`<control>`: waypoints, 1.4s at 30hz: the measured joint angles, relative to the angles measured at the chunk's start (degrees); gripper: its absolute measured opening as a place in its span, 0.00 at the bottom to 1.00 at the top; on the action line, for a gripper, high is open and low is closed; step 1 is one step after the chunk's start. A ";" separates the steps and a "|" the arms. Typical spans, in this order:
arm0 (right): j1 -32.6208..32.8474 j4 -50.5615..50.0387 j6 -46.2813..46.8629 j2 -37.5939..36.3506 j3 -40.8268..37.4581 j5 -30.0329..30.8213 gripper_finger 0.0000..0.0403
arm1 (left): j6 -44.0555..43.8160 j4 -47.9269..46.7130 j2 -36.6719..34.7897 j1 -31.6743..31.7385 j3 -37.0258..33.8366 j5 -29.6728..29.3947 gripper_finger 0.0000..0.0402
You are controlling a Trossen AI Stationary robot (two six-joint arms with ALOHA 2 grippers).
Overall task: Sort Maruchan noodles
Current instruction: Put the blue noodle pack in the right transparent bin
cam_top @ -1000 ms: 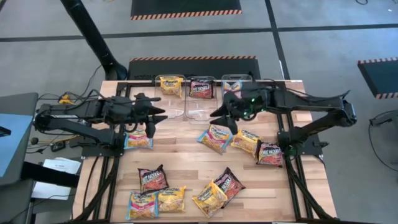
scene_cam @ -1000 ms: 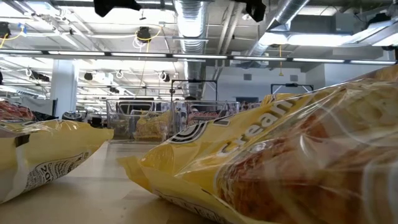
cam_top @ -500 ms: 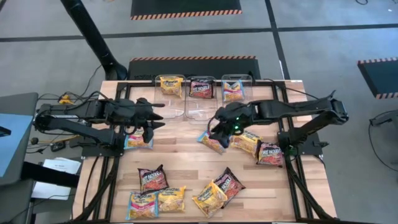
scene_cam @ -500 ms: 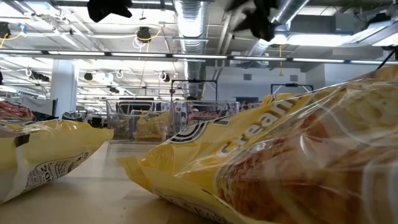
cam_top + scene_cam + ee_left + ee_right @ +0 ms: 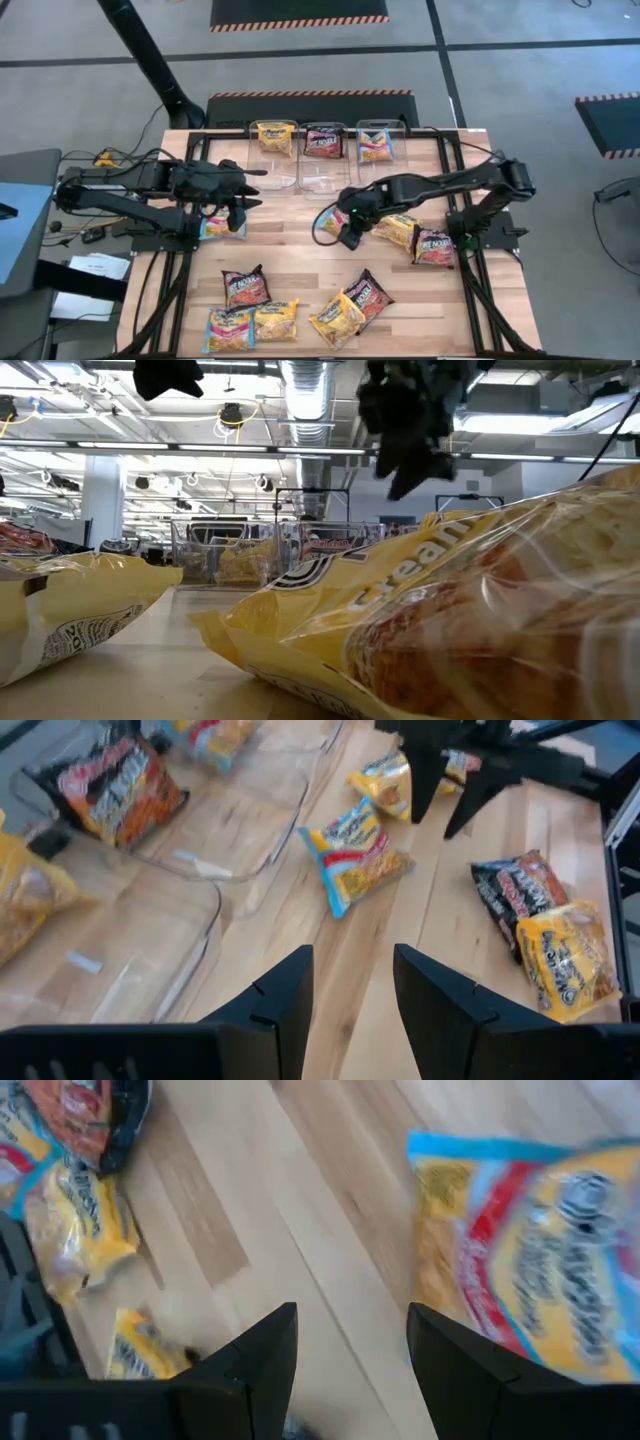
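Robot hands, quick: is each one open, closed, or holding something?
Left hand: open, empty, over the table's left side.
Right hand: open, empty, beside a light blue noodle packet.

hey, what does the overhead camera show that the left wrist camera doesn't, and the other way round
Only the high view shows all the packets along the near table edge. Only the left wrist view shows the left gripper close up, open and empty. Both show the right gripper, open, over the blue packet.

You have twelve noodle packets point(image 5: 397, 228) to count: four yellow packets point(image 5: 275, 320); four maroon packets point(image 5: 245, 288); four light blue packets point(image 5: 222, 228). You also have three clear bins point(image 5: 322, 178); each holds one packet.
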 joint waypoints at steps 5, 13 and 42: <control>-0.23 -0.91 0.00 2.03 -0.03 0.06 0.53 | -0.15 -1.39 -0.01 0.00 -0.02 0.00 0.32; -0.85 -2.39 -0.91 4.88 -0.07 1.63 0.53 | -1.12 -2.34 0.04 -0.01 -0.02 -0.11 0.32; -2.32 -2.89 -7.06 13.64 0.33 10.32 0.53 | -1.36 -3.62 0.02 -0.02 -0.57 -0.50 0.32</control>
